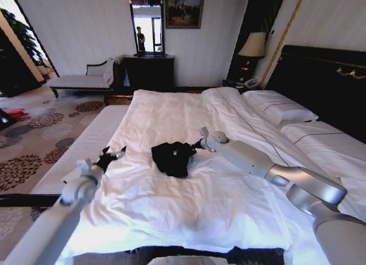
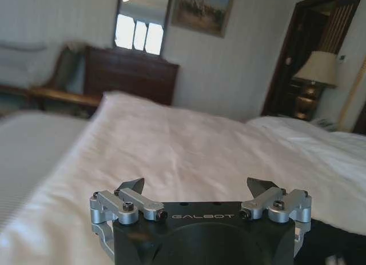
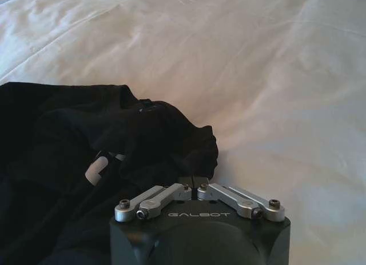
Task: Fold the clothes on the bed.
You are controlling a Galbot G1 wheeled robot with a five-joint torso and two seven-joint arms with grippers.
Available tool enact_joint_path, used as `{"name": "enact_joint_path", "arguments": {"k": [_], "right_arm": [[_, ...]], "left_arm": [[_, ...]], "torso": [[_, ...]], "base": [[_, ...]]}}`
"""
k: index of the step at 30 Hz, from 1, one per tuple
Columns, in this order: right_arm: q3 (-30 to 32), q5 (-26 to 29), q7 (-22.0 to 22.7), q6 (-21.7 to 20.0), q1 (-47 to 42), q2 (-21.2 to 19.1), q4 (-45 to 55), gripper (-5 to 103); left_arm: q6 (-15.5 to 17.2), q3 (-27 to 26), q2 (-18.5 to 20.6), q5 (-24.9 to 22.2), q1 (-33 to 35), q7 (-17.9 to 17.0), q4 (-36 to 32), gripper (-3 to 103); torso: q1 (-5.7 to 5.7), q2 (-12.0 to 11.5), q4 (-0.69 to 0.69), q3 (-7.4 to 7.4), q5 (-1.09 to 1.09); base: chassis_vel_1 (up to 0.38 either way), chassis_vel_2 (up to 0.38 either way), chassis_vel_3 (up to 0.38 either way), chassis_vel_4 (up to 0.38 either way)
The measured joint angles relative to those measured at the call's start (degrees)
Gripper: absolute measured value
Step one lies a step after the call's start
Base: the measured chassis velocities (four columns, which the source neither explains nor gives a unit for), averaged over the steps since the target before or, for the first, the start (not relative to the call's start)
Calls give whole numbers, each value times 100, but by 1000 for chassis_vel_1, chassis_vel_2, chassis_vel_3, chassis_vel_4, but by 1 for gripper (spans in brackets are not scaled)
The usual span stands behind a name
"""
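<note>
One black short-sleeved T-shirt of soft fabric (image 1: 172, 156) sits crumpled in a heap near the middle of the big double bed with the white duvet (image 1: 189, 202), nowhere close to folded. The robot's right claw (image 1: 198, 144) is at the shirt's right edge, and in the right wrist view its fingers (image 3: 171, 192) are pinched together right at a bunched lump of the black cloth (image 3: 114, 156). Looks like it's nipping a fold, but the tips are tucked behind the fabric, so whether it really has cloth can't be confirmed.

The left claw (image 1: 111, 156) is over the duvet toward the bed's left side, apart from the shirt, with its jaws spread wide and nothing between them (left wrist view (image 2: 197, 188)).

The step in hand is probably getting the heap spread flat. To do it well, the right claw should have a single layer near an edge or sleeve, not a wad, and pull low and slow outward so the shirt opens instead of dragging as a lump. The left claw would need to pin or grab the opposite edge, else the whole thing just slides. That soft duvet will wrinkle along with it, too.
</note>
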Motion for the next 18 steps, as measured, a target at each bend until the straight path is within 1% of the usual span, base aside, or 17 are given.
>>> {"name": "enact_joint_path", "arguments": {"k": [1, 2, 3, 5, 7, 8, 10, 11, 12, 13, 14, 16, 17, 18], "right_arm": [[-1, -4, 0, 1, -5, 2, 1, 0], [-1, -4, 0, 1, -5, 2, 1, 0], [-2, -6, 0, 1, -8, 4, 5, 0], [-3, -10, 4, 2, -14, 15, 31, 0], [-3, -15, 14, 2, -15, 17, 45, 0], [-3, -15, 14, 2, -15, 17, 45, 0], [4, -18, 34, 3, -14, 31, 62, 0], [16, -18, 39, 3, -15, 30, 66, 0], [16, -18, 39, 3, -15, 30, 66, 0], [33, -19, 42, 4, -15, 29, 75, 0], [46, -20, 44, 5, -19, 25, 81, 0], [78, -41, 48, 8, -46, 16, 93, 0], [91, -62, 49, 11, -55, 37, 82, 0], [91, -62, 49, 11, -55, 37, 82, 0]], "left_arm": [[85, 146, 28, -172, -232, 35, 178, 100], [85, 146, 28, -172, -232, 35, 178, 100], [167, 302, 49, -326, -474, 57, 365, 100], [426, 802, 69, -628, -1224, 142, 835, 100], [608, 1172, 66, -703, -1693, 224, 1180, 100], [608, 1172, 66, -703, -1693, 224, 1180, 100], [960, 1806, 22, -713, -2380, 421, 1702, 100], [1075, 2032, -7, -685, -2647, 511, 1899, 100], [1075, 2032, -7, -685, -2647, 511, 1899, 100], [1191, 2298, -55, -603, -2973, 635, 2141, 100], [1237, 2428, -82, -570, -3130, 698, 2262, 100], [1393, 2825, -247, -451, -3665, 913, 2737, 100], [1461, 2952, -375, -365, -3882, 1004, 3005, 100], [1461, 2952, -375, -365, -3882, 1004, 3005, 100]], "torso": [[0, 0, 1, 0, -1], [0, 0, 1, 0, -1], [0, 0, 2, 0, -1], [-1, 0, 2, 0, 0], [0, 0, 0, 0, -1], [0, 0, 0, 0, -1], [0, 0, 2, 1, -1], [1, -1, 2, 1, -1], [1, -1, 2, 1, -1], [1, 0, 1, 0, 1], [1, 0, 2, 0, 0], [0, 0, 1, 0, 0], [0, 0, -1, -1, 1], [0, 0, -1, -1, 1]], "base": [[0, 0, 0, 0], [0, 0, 0, 0], [0, 0, 0, 0], [0, 0, 0, 0], [0, 0, 0, 0], [0, 0, 0, 0], [0, 0, 0, 0], [0, 0, 0, 0], [0, 0, 0, 0], [0, 0, 0, 0], [0, 0, 0, 0], [0, 0, 0, 0], [0, 0, 0, 0], [0, 0, 0, 0]]}}
